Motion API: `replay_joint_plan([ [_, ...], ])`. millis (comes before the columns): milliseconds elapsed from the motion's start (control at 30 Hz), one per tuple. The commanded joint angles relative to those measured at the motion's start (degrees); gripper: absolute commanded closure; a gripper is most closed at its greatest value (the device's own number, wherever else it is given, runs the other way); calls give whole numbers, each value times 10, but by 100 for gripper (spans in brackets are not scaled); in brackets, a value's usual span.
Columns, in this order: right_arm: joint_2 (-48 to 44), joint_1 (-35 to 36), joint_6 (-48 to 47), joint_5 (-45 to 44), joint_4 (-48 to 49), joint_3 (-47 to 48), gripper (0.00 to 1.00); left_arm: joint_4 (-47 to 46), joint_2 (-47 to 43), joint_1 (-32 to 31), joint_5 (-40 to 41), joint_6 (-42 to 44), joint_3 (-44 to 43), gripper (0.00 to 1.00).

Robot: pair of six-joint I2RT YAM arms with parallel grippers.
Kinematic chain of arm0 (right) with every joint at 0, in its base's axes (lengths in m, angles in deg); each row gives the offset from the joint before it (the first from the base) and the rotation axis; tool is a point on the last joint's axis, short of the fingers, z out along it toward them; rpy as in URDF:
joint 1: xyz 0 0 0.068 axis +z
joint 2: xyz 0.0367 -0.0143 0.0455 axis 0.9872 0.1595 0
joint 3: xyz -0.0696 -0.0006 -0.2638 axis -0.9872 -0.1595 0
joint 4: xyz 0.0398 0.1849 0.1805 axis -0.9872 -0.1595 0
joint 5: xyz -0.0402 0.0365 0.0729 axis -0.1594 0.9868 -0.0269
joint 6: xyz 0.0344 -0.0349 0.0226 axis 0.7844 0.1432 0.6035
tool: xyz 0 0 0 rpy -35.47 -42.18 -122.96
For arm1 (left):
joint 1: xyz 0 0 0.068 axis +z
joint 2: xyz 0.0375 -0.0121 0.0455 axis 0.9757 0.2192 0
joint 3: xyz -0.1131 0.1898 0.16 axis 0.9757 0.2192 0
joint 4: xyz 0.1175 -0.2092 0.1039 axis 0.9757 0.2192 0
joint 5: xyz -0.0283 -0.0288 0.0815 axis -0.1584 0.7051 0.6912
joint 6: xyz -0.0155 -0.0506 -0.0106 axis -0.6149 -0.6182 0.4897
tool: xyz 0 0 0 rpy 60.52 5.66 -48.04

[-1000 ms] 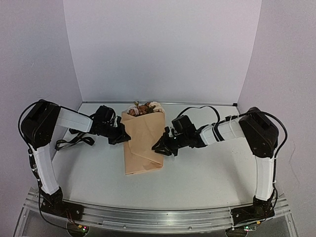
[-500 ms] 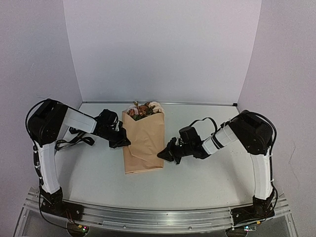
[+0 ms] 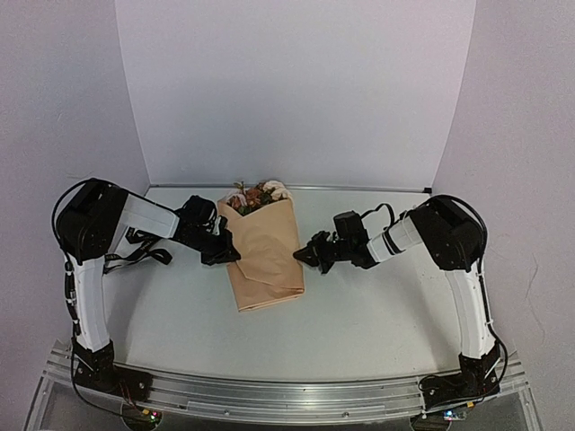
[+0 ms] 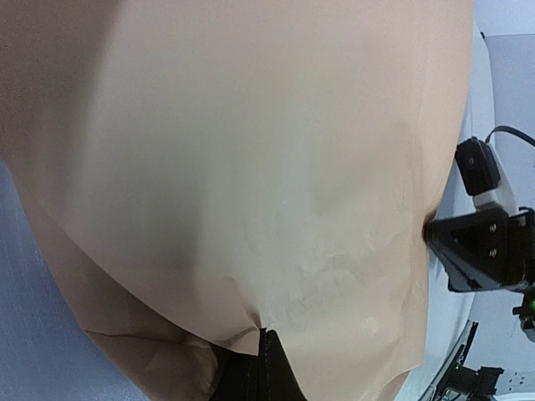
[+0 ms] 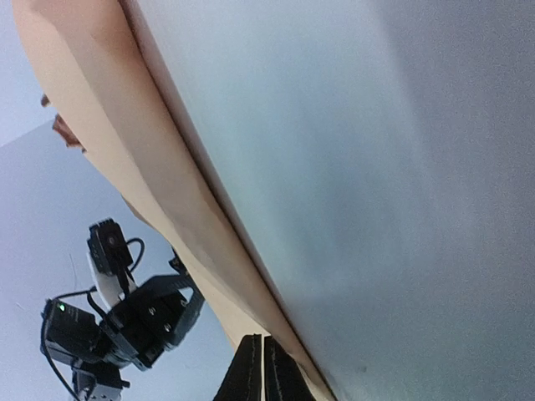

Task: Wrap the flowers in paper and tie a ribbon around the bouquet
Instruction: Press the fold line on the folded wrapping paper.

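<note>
The bouquet lies in the middle of the table, with the tan paper [image 3: 265, 256] folded into a cone around the flowers [image 3: 259, 194], whose blooms show at the far end. My left gripper [image 3: 232, 254] is at the cone's left edge; in the left wrist view it [image 4: 263, 344] is shut on the edge of the paper [image 4: 251, 150]. At the cone's right edge is my right gripper [image 3: 302, 256]. Its fingers are shut [image 5: 264, 342] against the paper [image 5: 109, 125], and I cannot see whether paper is pinched between them. A black band that looks like the ribbon [image 3: 135, 258] lies under the left arm.
The white table [image 3: 377, 305] is boxed in by pale walls at the back and on both sides. An aluminium rail [image 3: 287, 395] with the arm bases runs along the near edge. The right arm's black cable [image 3: 382, 211] loops above its wrist.
The right gripper has shut and moved from the cone's lower right edge up to its middle right edge. The cone has turned slightly, its narrow end swinging right. The left gripper has stayed shut on the paper.
</note>
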Motion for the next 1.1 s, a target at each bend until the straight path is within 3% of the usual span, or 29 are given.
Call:
replay_joint_plan([
  [0,28,-8,-4,-9,-75,56,95,63,33,0,5,17,3,100],
  [300,-56,33,-53,-10,-79,-82,94,59,24,0,-12,16,14,100],
  [533,-116,99,-83,-30,-78,-167,94,28,-8,-8,-14,-7,73,100],
  [867,-146,176,-143,-91,-190,-102,89,-10,-32,-11,0,-36,148,100],
  [1067,-142,227,-149,-105,-196,-104,88,-20,-22,-11,5,-49,163,100],
])
